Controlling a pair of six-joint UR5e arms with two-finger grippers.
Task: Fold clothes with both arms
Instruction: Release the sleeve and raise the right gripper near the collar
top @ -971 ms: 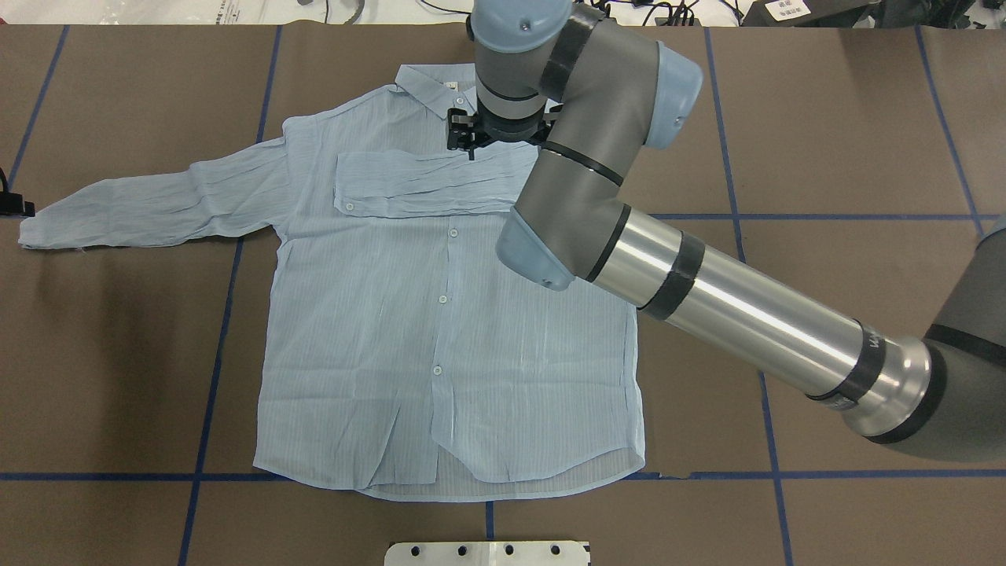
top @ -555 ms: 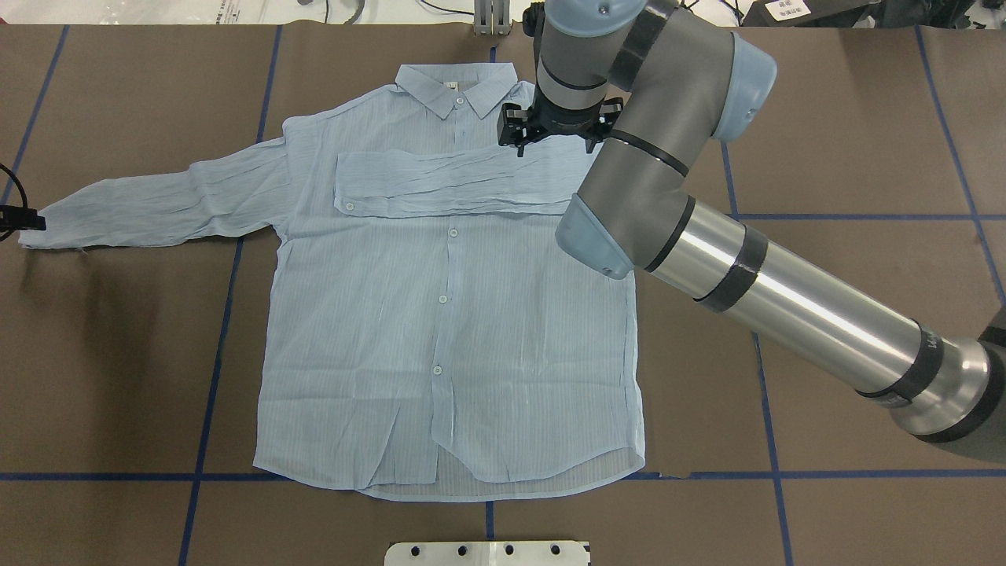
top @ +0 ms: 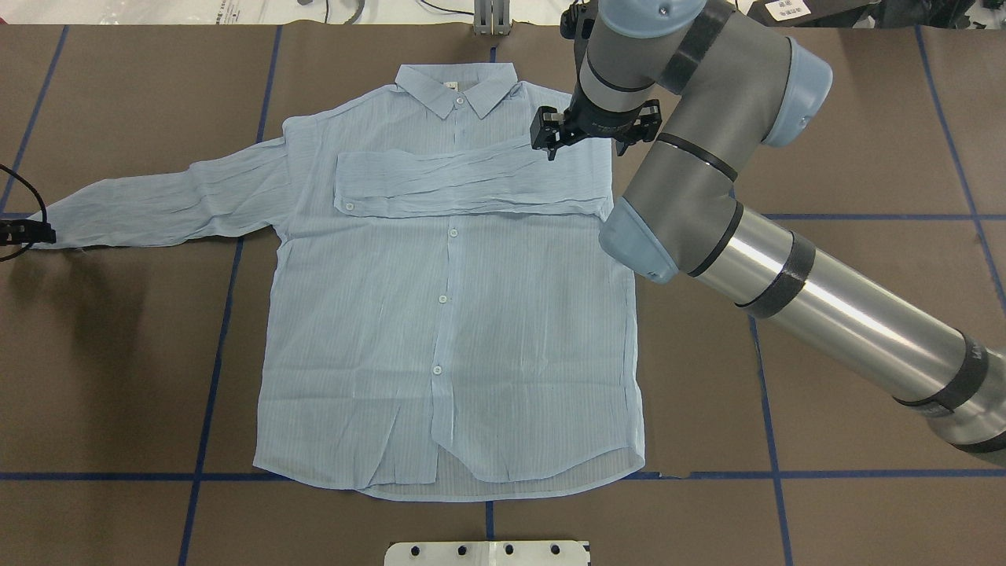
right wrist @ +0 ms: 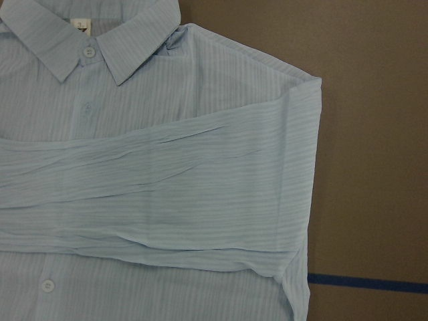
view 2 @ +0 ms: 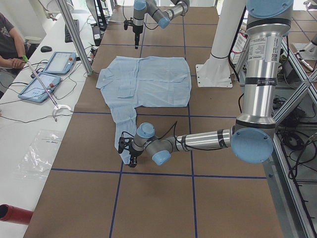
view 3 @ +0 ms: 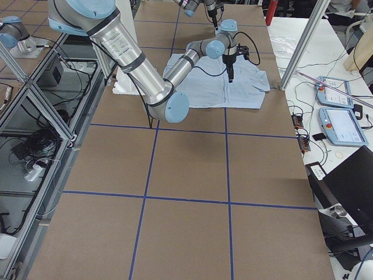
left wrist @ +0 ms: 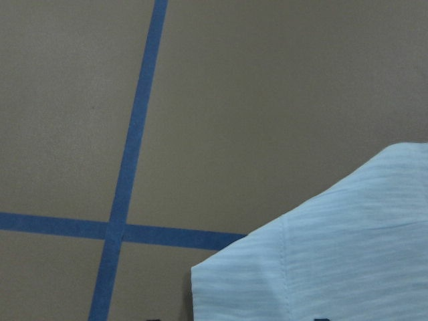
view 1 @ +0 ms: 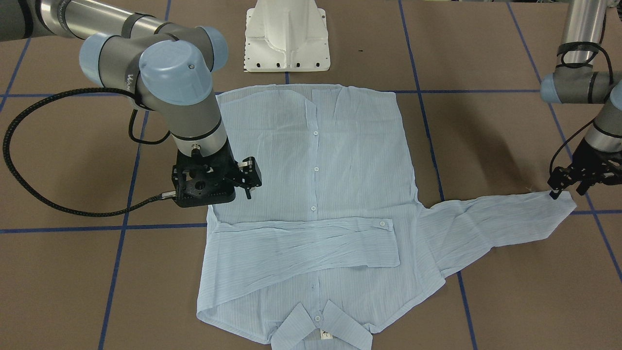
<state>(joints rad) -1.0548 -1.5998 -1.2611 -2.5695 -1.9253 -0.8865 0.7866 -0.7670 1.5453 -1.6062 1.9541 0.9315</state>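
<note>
Light-blue button-up shirt (top: 440, 314) on brown counter (top: 825, 118), right arm (top: 692, 189) jaws released at 1 o'clock, left arm (view 1: 576, 87) jaws spread at 9 o'clock cuff (view 1: 546, 214).

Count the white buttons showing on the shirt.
5: one at the collar, one on the cuff of the folded sleeve, three down the placket. Others may hide under that sleeve.

- A brown table (top: 864, 118) takes up the middle of the room, marked into big squares by blue tape lines (top: 864, 474).
- A white bench (view 2: 29, 124) runs along one long edge, carrying two touchscreen pendants (view 2: 60, 62), cables and a clear plastic bag (view 2: 42, 151).
- Aluminium posts (view 2: 74, 37) rise between table and bench.
- A person (view 2: 7, 39) is at the bench.
- The light is even and the shadows soft.
</note>
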